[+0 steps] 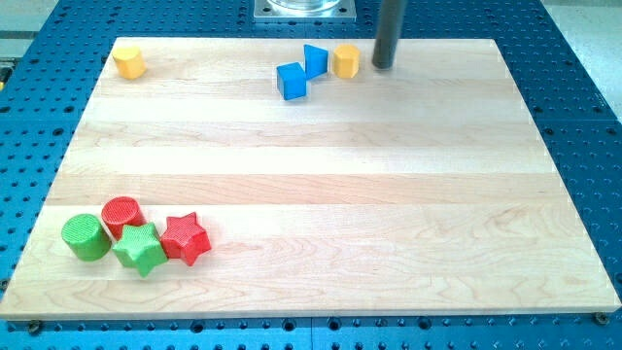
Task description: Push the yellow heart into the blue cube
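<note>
my tip [383, 65] just right of yellow hexagon [346, 60]; hexagon near blue cube [315, 59] | no gripper

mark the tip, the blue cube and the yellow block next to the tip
my tip [382, 65]: camera view, very end of the dark rod, just right of the yellow block.
blue cube [291, 80]: camera view, middle of its visible faces.
yellow block [346, 60]: camera view, middle of the block, near the board's top edge.

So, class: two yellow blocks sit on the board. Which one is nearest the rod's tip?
The yellow block at the view's top centre, just left of my tip; the other yellow block sits far off at the top left corner.
</note>
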`<state>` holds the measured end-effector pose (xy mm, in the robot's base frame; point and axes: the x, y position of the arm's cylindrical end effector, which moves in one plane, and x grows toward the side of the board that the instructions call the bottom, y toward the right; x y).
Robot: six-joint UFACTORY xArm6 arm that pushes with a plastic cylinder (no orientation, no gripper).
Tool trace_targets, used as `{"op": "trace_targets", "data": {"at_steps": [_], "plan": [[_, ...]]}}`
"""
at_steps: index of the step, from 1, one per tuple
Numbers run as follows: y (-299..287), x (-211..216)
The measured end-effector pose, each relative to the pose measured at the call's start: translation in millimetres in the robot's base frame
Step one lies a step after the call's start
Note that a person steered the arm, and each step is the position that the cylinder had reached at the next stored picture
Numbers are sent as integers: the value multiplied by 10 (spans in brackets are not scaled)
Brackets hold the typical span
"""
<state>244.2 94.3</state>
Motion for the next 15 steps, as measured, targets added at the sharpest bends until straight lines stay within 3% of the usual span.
{"op": "trace_targets", "data": {"at_steps": [1, 2, 3, 4, 5, 6, 7, 8, 9, 10, 11, 12, 13, 14, 15], "plan": [[-520, 249], [-66, 592], [-926, 1117], [-2101, 1125], [-3785, 845], [-3968, 398], [-3741, -18], [-2771, -114], [-2519, -53], [-3346, -52], [-3090, 132], [-1872, 131], [-2110, 148], [-2369, 485], [-1930, 942]]}}
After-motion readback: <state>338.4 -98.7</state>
